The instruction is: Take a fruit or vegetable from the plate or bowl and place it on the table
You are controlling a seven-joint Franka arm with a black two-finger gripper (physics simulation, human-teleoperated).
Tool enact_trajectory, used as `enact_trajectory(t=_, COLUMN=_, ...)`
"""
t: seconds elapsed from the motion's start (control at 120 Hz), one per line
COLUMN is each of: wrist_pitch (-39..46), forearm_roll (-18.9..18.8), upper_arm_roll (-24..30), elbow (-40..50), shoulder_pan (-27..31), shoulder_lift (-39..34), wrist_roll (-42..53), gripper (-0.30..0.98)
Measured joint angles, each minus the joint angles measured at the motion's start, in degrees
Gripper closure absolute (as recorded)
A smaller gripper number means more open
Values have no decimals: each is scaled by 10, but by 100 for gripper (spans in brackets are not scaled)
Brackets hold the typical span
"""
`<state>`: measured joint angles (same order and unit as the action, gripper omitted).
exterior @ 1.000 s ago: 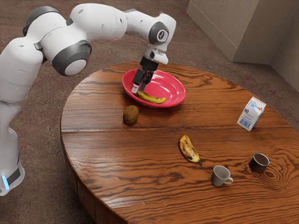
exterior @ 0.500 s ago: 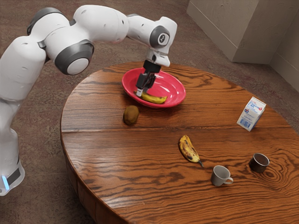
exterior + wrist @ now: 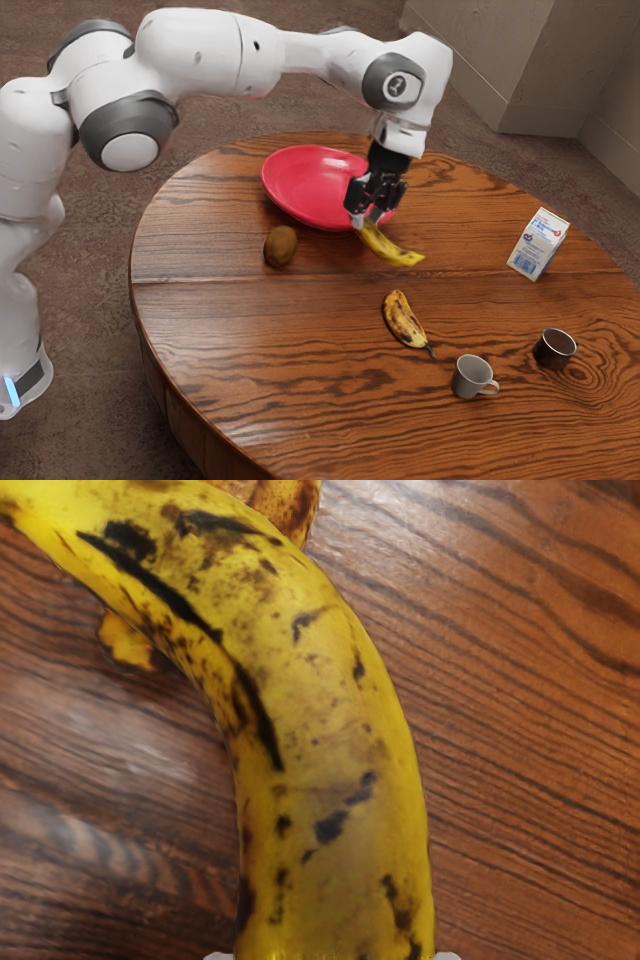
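The claw (image 3: 367, 217) is clamped on one end of a banana (image 3: 393, 251), which slants down from it toward the exterior view's right, its far end free. The banana looks to be held up over the surface (image 3: 250, 350), with its gripped end by the rim of the bowl (image 3: 310, 185). A spotted banana (image 3: 403, 320) lies near, and the kiwi (image 3: 281, 246) sits well apart on the other side. With the hold so near one end, I expect the long free part to pull downward and perhaps swivel; light fruit, but unevenly hung. The middle of the curve would have been the better balanced place to take it.

In the wrist view, the fingertips (image 3: 447, 956) stand on opposite sides of the banana, which bends away from them over the wood, with parts of the spotted banana behind it. Its skin has dark bruises, so the flesh is probably soft there: firm enough to keep its shape, smooth enough to slip, easily crushed by more squeeze. A low, gentle release onto bare wood would suit it best.
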<state>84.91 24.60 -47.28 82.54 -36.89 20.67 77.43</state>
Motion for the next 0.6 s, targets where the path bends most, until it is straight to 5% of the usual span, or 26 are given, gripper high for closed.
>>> enact_trajectory(t=0.092, wrist_pitch=0, forearm_roll=-8, upper_arm_roll=1, elbow=1, shoulder_pan=-69, shoulder_lift=2, wrist_roll=-6, gripper=64)
enact_trajectory(t=0.25, wrist_pitch=-1, forearm_roll=-16, upper_arm_roll=2, elbow=1, shoulder_pan=-123, shoulder_lift=7, wrist_roll=-18, gripper=60)
enact_trajectory(t=0.408, wrist_pitch=-3, forearm_roll=-33, upper_arm_roll=2, elbow=1, shoulder_pan=-110, shoulder_lift=11, wrist_roll=-31, gripper=22)
enact_trajectory(t=0.6, wrist_pitch=-10, forearm_roll=-61, upper_arm_roll=-2, elbow=0, shoulder_pan=-58, shoulder_lift=17, wrist_roll=-52, gripper=6)
